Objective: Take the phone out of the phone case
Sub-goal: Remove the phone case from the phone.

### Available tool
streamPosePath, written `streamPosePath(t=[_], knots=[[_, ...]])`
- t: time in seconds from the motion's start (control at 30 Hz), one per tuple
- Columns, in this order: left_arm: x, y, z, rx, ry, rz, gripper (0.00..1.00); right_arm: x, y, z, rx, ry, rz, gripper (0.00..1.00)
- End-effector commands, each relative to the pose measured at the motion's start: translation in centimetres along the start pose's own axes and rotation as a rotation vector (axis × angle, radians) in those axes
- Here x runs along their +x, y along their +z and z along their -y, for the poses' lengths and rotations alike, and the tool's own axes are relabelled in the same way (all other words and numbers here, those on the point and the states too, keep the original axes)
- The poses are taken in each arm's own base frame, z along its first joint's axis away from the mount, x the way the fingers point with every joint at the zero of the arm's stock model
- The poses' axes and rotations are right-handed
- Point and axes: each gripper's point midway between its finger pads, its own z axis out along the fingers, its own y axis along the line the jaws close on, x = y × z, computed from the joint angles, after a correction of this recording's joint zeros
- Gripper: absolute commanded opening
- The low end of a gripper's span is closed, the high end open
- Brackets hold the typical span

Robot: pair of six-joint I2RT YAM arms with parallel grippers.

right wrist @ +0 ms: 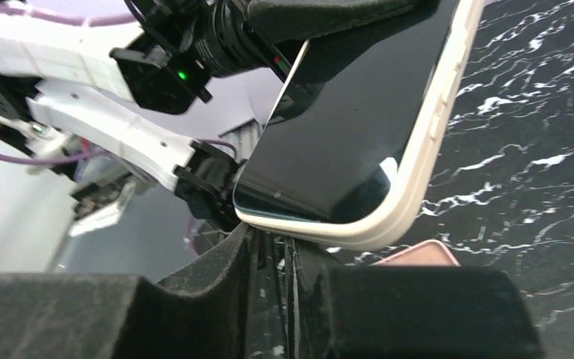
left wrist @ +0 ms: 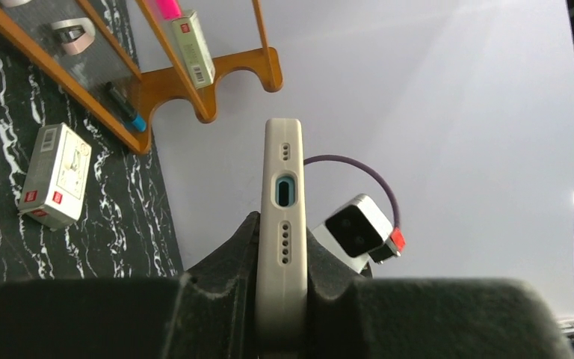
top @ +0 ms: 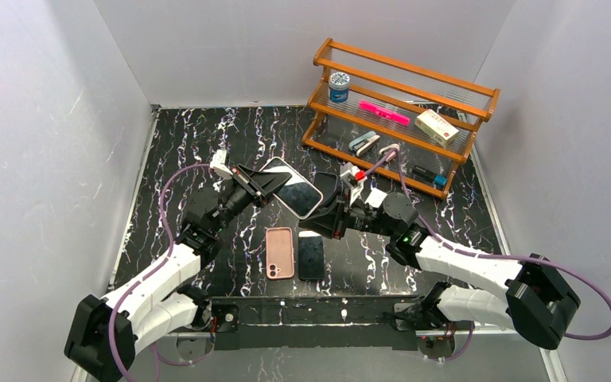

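Observation:
A phone in a cream case [top: 293,188] is held up above the table, screen facing up and toward the right arm. My left gripper [top: 264,181] is shut on its far left end. In the left wrist view the case's bottom edge with the charging port [left wrist: 284,191] stands upright between my left gripper's fingers [left wrist: 284,250]. My right gripper [top: 336,200] sits at the phone's near right corner. In the right wrist view the cased corner [right wrist: 389,217] rests just above my right gripper [right wrist: 275,238], whose fingers stand a narrow gap apart with nothing between them.
A pink phone case [top: 280,252] and a bare black phone [top: 312,256] lie side by side near the table's front. A wooden rack [top: 477,107] with small items stands at the back right. A white box [left wrist: 54,176] lies by the rack.

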Motion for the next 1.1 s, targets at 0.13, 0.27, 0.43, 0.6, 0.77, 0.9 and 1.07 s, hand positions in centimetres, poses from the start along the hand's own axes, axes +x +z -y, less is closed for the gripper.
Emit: streamPosePath(t=[0.13,0.27,0.43,0.6,0.77,0.9,1.07], knots=[[2.4,-0.1,0.6,0.004,-0.011,-0.13,0.0,-1.7,0.9,3.9,0.136,-0.299,0.001,0.01],[2.0,0.1,-0.4,-0.033,0.058,-0.133,0.0,-0.3,0.2,3.9,0.124,-0.269,-0.048,0.07],[0.6,0.1,-1.1,-0.101,0.22,-0.166,0.0,2.6,-2.3,4.1,0.129,-0.201,-0.13,0.4],[0.1,-0.5,-1.5,-0.153,0.389,-0.253,0.0,4.1,-4.8,3.5,0.118,-0.166,-0.179,0.63],[1.2,-0.7,-0.8,-0.105,0.494,-0.371,0.0,3.3,-5.0,2.3,0.08,-0.208,-0.188,0.7],[2.4,-1.2,0.3,-0.018,0.536,-0.445,0.0,2.7,-4.3,0.8,-0.005,-0.212,-0.209,0.71],[3.3,-1.6,1.6,0.056,0.559,-0.498,0.0,2.3,-3.4,0.0,-0.089,-0.244,-0.224,0.71]])
